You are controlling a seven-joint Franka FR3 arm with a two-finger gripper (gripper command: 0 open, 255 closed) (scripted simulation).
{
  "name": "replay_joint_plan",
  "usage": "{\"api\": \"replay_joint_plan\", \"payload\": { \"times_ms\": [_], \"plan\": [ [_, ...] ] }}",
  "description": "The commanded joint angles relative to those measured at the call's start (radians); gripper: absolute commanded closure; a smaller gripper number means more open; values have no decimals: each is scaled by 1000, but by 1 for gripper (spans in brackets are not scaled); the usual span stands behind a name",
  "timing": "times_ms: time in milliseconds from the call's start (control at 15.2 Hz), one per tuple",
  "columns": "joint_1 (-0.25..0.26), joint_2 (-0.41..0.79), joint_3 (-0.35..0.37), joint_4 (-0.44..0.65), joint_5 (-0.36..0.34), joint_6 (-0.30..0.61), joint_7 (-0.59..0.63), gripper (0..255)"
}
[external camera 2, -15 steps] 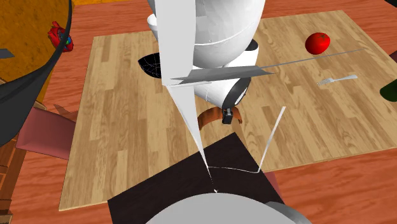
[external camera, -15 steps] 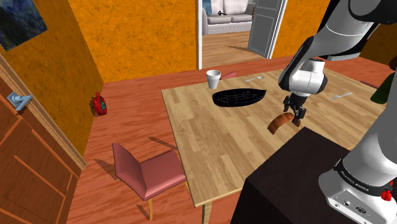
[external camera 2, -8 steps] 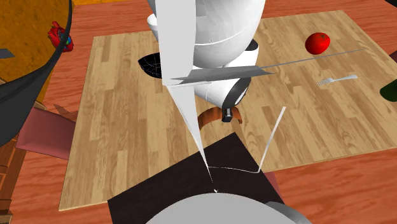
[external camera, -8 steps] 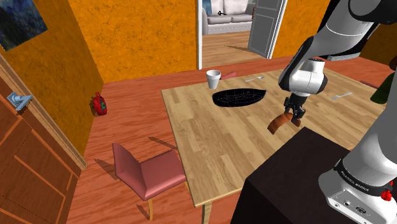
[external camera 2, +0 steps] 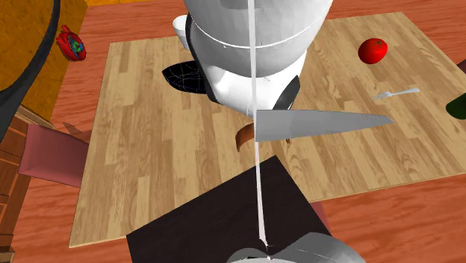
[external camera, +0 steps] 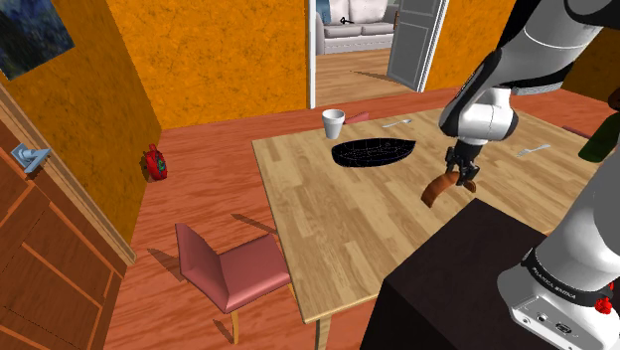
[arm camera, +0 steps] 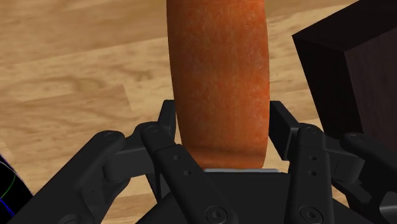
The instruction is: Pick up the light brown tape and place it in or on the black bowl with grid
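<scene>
In the shoulder view, the gripper [external camera: 465, 179] is clamped on the orange-brown tape [external camera: 435, 190], which hangs slanting from its fingers over the wooden table [external camera: 328, 224], just beside the dark stand [external camera: 447, 273] and well apart from the black bowl [external camera: 373, 153]. In the second exterior view, a brown curved piece of the tape [external camera 2: 243, 137] shows under the white arm, near the stand's corner, with the bowl [external camera 2: 181, 75] farther up the table. In the wrist view, the tape [arm camera: 216, 76] stands as a broad, mottled orange band between the black fingers [arm camera: 167, 124], which press on both of its sides.
</scene>
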Motion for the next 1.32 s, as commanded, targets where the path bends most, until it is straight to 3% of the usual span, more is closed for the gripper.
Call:
{"api": "replay_joint_plan", "payload": {
  "times_ms": [0, 396, 594, 924, 1254],
  "plan": [
    [42, -38, -56, -12, -69, -17, 49, 255],
    [154, -171, -216, -28, -322, -79, 230, 255],
    [177, -253, -265, -29, -473, -120, 338, 255],
    [137, -380, -250, -18, -666, -209, 478, 255],
    [85, -479, -201, 1, -767, -303, 552, 255]
  ]
}}
